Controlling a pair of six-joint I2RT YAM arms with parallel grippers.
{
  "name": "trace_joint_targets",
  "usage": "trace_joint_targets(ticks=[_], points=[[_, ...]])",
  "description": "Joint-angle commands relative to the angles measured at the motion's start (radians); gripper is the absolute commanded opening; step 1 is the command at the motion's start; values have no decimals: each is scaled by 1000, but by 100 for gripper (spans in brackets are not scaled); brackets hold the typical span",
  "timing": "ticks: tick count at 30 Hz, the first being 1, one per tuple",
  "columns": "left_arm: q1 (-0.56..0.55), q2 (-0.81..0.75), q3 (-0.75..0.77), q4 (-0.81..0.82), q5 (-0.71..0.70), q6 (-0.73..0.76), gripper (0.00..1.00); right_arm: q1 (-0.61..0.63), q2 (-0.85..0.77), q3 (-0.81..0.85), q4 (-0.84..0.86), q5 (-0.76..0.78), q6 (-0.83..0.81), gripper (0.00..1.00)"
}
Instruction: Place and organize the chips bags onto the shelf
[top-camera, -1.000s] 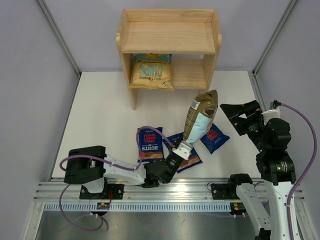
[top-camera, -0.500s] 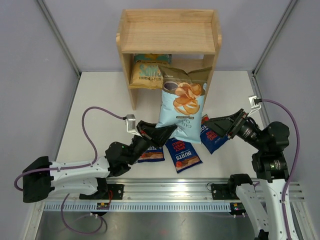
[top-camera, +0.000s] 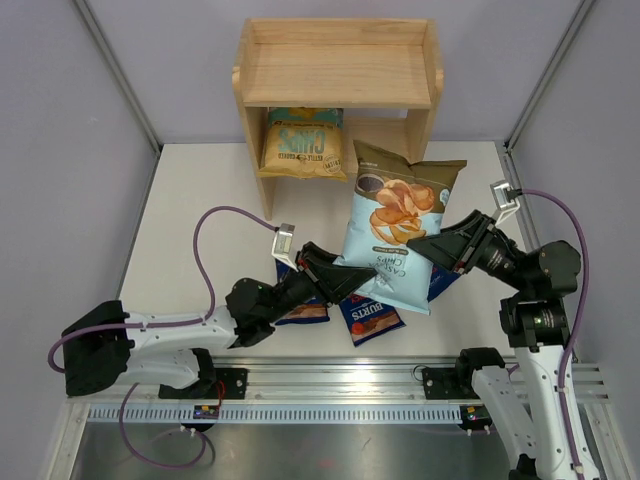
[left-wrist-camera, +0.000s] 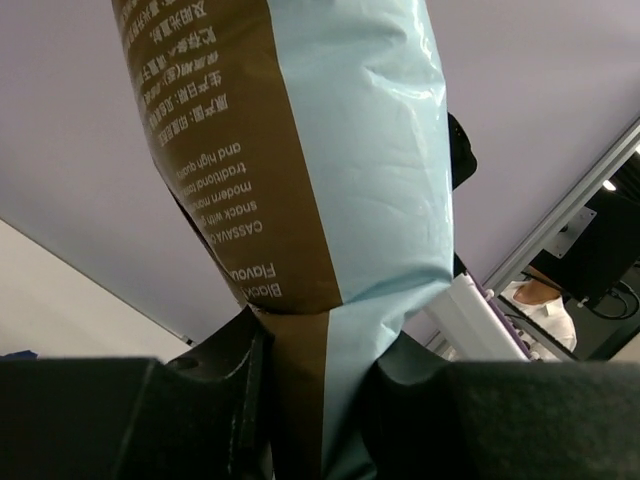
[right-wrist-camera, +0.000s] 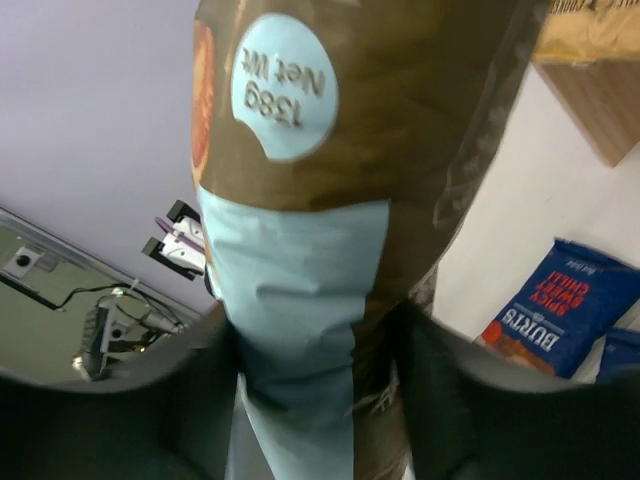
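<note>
Bag (top-camera: 398, 225) edges pinched by left claw (top-camera: 338, 272), right claw (top-camera: 420, 247); top near shelf (top-camera: 340, 75).

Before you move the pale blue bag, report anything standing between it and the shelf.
Nothing visible does. The pale blue bag, clamped by the left gripper and right gripper, hangs before the shelf. The tan Chips bag fills only the lower tier's left; its right half is bare.

Chips bag (top-camera: 303, 150) on lower tier of shelf (top-camera: 340, 75), Burts bags (top-camera: 368, 318) before
</note>
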Motion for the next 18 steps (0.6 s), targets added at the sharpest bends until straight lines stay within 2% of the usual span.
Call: trace_joint_targets(ticks=[1, 4, 5, 7, 8, 9, 14, 17, 18], points=[[-10, 12, 55, 67, 139, -71, 30, 7, -29, 18, 29, 13, -4, 46], [-9, -26, 50, 3, 101, -57, 51, 9, -67, -18, 32, 92, 32, 33], [-9, -43, 50, -15, 93, -52, 71, 9, -88, -34, 92, 110, 60, 31], [-9, -56, 52, -52, 78, -45, 84, 9, -115, -84, 150, 170, 128, 26], [-9, -56, 55, -57, 77, -45, 99, 7, -141, -97, 201, 193, 145, 24], [-9, -51, 61, -68, 70, -45, 99, 9, -153, -119, 216, 216, 155, 20], [-15, -1, 69, -28, 12, -65, 99, 9, -257, -180, 248, 438, 189, 20], [-27, 55, 85, 62, 4, -40, 99, 9, -297, -199, 200, 523, 220, 20], [-29, 67, 93, 82, 10, -14, 99, 9, -303, -173, 172, 529, 180, 20]])
